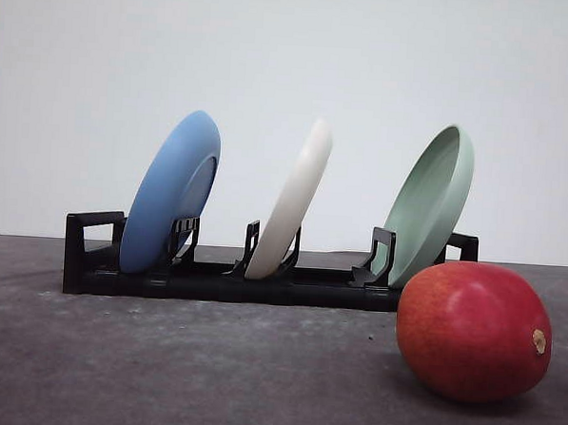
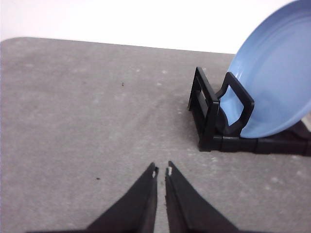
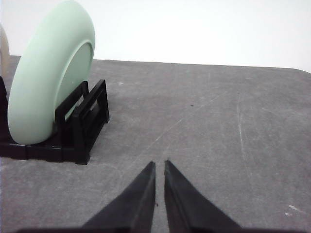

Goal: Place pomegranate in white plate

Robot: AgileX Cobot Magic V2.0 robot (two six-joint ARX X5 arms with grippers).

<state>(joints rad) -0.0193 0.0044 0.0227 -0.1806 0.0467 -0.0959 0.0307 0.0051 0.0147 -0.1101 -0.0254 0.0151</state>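
Pomegranate (image 1: 473,331): seen in the lower right of the front view, nearest the camera, lying on the grey table (image 1: 161,377); its long axis runs roughly left to right, tilted slightly down to the right, and the small tan stem nub is turned toward the right edge of the frame. Its underside is lost in its own shadow.
Left gripper (image 2: 161,171): seen low in the left wrist view, above bare table; the two black fingers are drawn nearly together with only a thin slit between the tips, and nothing is held.
Right gripper (image 3: 159,164): seen low in the right wrist view, likewise nearly closed and empty, over bare table.
Black rack (image 1: 214,280): stood behind the fruit, across the middle of the front view; its right end is partly covered by the pomegranate.
Blue plate (image 1: 171,192): held on edge in the left slot, leaning right; cut off by the frame edge in the left wrist view.
White plate (image 1: 291,199): held on edge in the middle slot, seen nearly edge-on, so its inside cannot be made out.
Pale green plate (image 1: 429,206): in the right slot, its lower edge visible just left of the pomegranate.
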